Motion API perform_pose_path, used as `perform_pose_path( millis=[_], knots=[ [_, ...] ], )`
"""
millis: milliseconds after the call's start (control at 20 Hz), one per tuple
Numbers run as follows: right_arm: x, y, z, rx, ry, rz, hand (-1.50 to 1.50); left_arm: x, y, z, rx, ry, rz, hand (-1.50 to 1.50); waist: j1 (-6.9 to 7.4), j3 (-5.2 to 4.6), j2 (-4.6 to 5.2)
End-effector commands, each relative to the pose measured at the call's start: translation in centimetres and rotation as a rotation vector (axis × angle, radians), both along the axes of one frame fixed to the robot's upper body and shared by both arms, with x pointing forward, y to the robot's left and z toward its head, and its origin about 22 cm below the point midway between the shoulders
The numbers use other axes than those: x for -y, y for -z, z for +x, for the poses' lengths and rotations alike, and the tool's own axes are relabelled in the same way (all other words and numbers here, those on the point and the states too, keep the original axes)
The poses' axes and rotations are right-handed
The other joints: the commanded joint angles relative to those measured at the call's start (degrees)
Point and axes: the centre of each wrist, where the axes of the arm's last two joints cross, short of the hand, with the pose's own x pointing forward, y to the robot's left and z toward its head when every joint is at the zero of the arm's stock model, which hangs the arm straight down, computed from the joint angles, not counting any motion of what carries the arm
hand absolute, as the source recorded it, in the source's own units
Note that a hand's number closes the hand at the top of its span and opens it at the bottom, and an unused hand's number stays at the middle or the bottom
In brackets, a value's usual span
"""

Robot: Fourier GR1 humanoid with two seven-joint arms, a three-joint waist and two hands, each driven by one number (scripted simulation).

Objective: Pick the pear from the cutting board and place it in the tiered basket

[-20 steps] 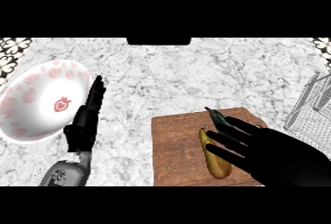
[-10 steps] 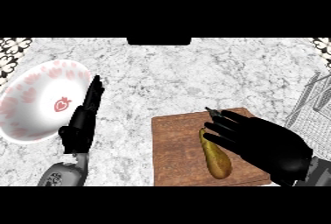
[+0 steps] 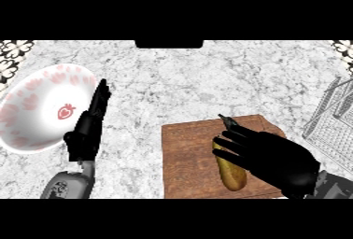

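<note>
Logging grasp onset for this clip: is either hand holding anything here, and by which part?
Right hand hovers open over the pear's upper end on the cutting board; left hand holds nothing.

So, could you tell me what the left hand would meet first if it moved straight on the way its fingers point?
Probably nothing: the left hand points up the bare counter, just right of the bowl.
</note>
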Motion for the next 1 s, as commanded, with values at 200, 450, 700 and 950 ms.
perform_pose_path(
  millis=[200,450,700,950],
  knots=[
    [-3.1,1.5,0.8,-0.046,0.014,-0.03,-1.5,0.4,1.8,0.5,-0.006,-0.006,-0.006,0.0,-0.06,-0.03,0.06],
    [-3.4,3.0,0.4,-0.03,0.0,-0.034,-1.5,0.8,-1.2,0.3,-0.003,0.004,-0.023,0.0,0.06,-0.01,-0.01],
    [-4.4,2.4,1.4,-0.044,0.006,-0.052,-1.5,0.7,-0.1,1.5,0.002,-0.013,0.004,0.0,-0.01,-0.02,0.02],
    [-2.7,4.8,2.2,-0.071,0.025,-0.048,-1.5,-0.6,0.6,-0.2,0.01,0.0,-0.01,0.0,0.08,-0.01,0.0]
  ],
)
